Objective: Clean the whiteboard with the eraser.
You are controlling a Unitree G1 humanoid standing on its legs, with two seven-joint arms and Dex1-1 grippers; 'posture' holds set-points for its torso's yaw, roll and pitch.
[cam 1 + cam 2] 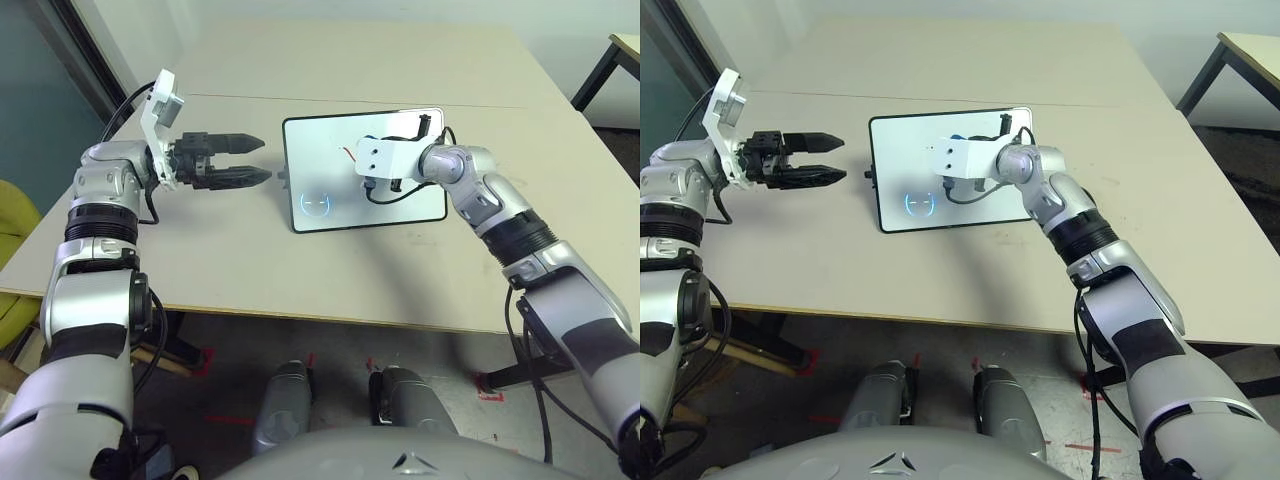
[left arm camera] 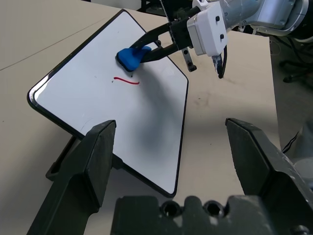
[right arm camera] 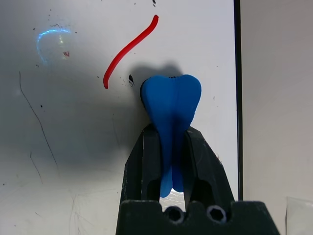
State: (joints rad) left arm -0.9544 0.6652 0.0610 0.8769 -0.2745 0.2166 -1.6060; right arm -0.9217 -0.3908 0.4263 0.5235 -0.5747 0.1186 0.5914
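Note:
The whiteboard sits propped up near the middle of the table, black-framed, with a short red stroke on it. My right gripper is shut on the blue eraser, whose squeezed tip rests on the board just beside the red stroke and close to the board's edge. My left gripper hovers open to the left of the board with nothing between its fingers, pointing toward it. The right wrist housing covers the eraser in the head views, save for a sliver of blue.
A ring of reflected light sits on the board's near left corner. The beige table stretches wide around the board. A second table stands far right and a yellow chair at the left.

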